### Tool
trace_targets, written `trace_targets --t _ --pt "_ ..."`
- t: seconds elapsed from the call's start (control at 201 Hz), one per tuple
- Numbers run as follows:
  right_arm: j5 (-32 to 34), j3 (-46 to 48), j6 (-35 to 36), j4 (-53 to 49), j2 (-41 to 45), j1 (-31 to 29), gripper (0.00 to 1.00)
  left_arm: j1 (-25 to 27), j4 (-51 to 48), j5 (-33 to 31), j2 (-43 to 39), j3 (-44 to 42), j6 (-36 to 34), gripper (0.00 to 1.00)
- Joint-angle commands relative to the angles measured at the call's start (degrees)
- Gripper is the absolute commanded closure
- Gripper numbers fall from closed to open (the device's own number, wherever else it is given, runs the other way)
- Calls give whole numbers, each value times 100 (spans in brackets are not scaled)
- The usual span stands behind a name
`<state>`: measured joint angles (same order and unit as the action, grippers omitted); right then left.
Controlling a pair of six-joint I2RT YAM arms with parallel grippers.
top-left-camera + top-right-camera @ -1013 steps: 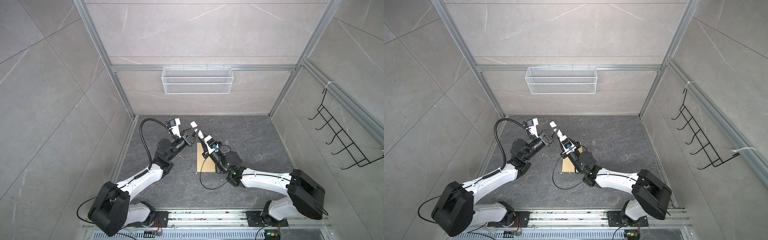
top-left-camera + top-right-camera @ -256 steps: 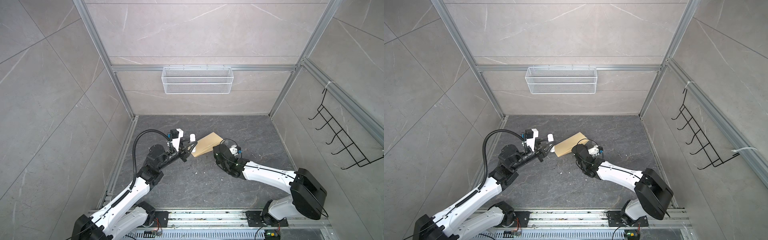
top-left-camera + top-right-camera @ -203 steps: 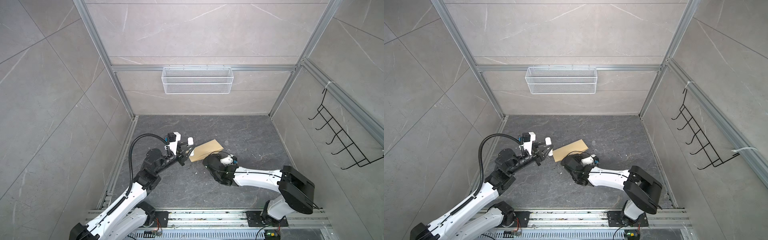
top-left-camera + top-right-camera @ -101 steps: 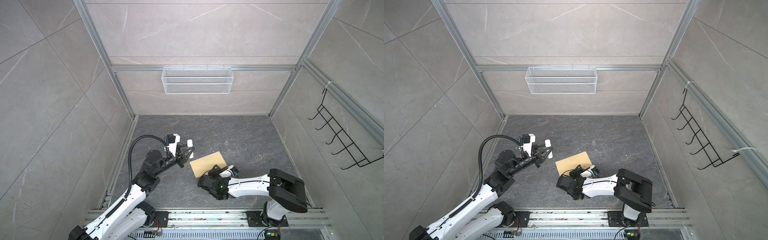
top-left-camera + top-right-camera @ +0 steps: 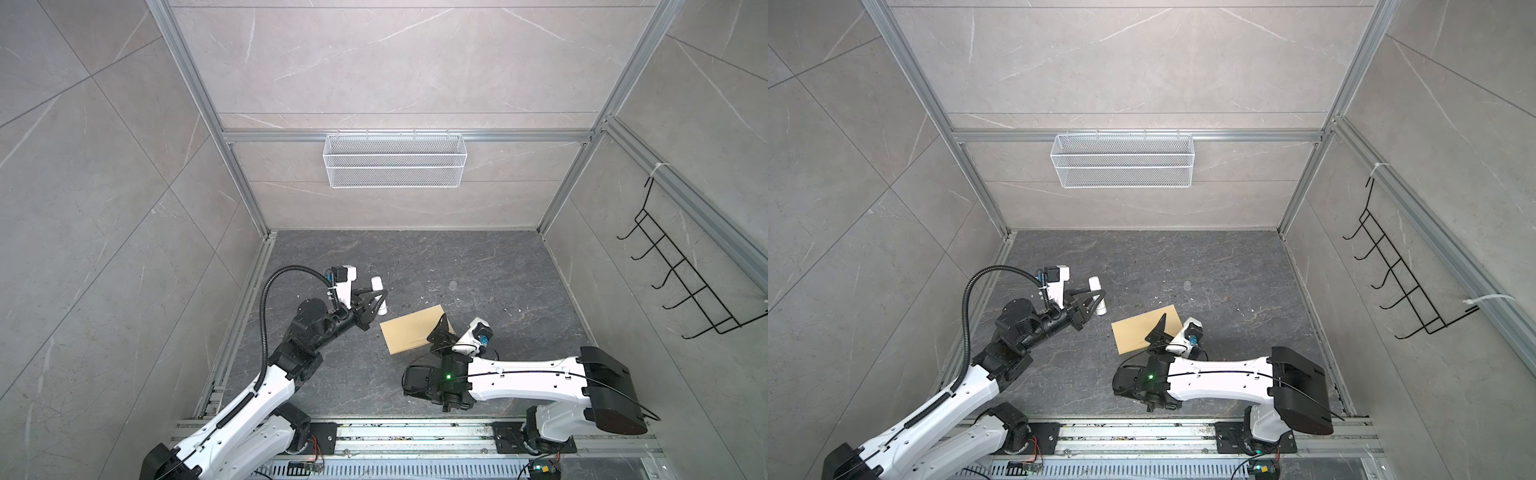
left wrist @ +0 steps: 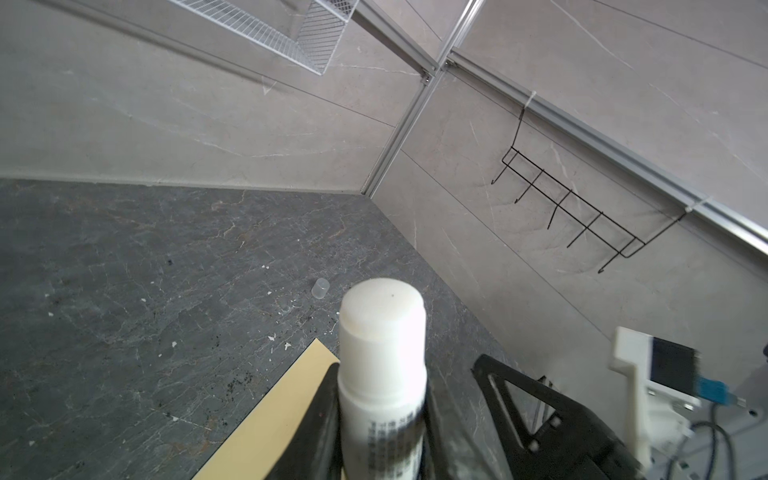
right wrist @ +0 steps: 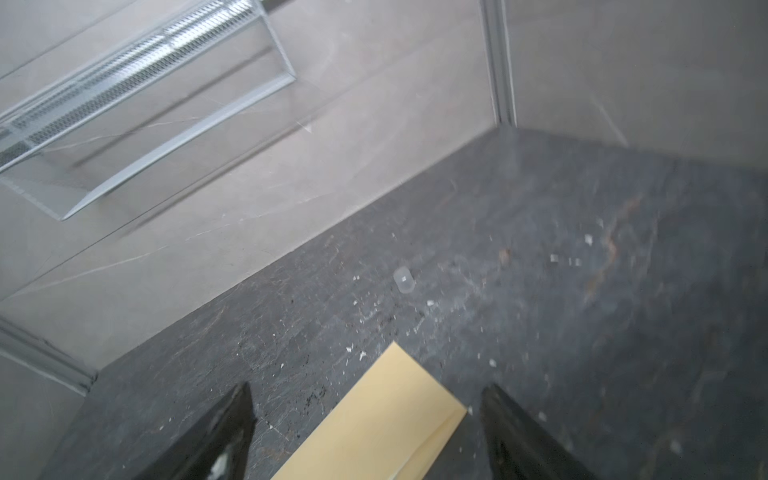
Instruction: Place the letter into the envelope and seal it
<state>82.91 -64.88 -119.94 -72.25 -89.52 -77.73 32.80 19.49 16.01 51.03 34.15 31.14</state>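
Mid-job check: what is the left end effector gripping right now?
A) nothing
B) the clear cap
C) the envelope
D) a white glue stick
D: the left end effector is shut on the white glue stick, while the envelope lies apart from it, beneath the open right end effector.

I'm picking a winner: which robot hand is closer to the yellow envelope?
Right. The right gripper, open, straddles one end of the envelope. The left gripper, shut on a white tube, sits just beyond the opposite end.
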Motion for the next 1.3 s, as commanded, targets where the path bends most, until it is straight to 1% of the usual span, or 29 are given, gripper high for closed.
trace_targets --t 0.0,0.075,0.115,0.194,0.314,0.403,0.478,0.563,0.647,0.712,0.847,0.906,0.946,1.016,1.051,1.091,1.17,1.23,1.295 --pt "1667 -849 -2400 -2872 -325 -40 12 -1 207 -212 246 550 1021 100" --pt "1675 -862 -1956 -2824 -277 -11 18 -1 163 -231 472 746 1465 100" --pt "1676 -843 -1659 -2829 -210 25 18 -1 114 -267 564 838 1575 100" --pt "1675 -730 -1152 -2822 5 73 19 -1 58 -346 715 973 1641 100" --pt "1670 -628 -485 -2825 231 150 23 -2 177 -406 910 1063 1607 100" --pt "1667 -807 114 -2846 118 259 22 -6 274 -424 1037 1108 1559 100" --pt "1660 -870 272 -2882 31 337 21 -2 233 -441 1121 1167 1535 100" --pt "1652 -937 715 -2880 -72 355 17 -1 175 -395 1170 1240 1461 100" --pt "1658 -787 917 -2874 -29 364 15 -4 53 -413 1156 1302 1329 100" --pt "1649 -495 520 -2888 242 399 14 -1 -14 -477 1114 1313 1278 100" --pt "1651 119 -920 -2904 969 381 14 -1 -39 -569 1054 1280 1225 100" --pt "1649 289 -1407 -2881 1151 281 14 3 -35 -585 1042 1262 1213 100" --pt "1649 362 -1601 -2882 1184 242 13 5 -37 -591 1041 1252 1210 100" --pt "1649 360 -1543 -2905 1055 241 9 3 -36 -605 1028 1230 1210 100" --pt "1649 350 -1640 -2912 1005 241 7 4 -19 -604 1024 1227 1210 100" --pt "1649 388 -2068 -2917 1004 241 5 6 -28 -604 1019 1217 1208 100" --pt "1663 655 -3471 -2868 1029 241 2 7 -23 -613 1014 1199 1208 100" --pt "1660 740 -3491 -2193 1128 192 1 7 -16 -612 1001 1190 1211 100" --pt "1658 639 -3486 -1917 1193 73 1 3 -15 -625 981 1174 1202 100"
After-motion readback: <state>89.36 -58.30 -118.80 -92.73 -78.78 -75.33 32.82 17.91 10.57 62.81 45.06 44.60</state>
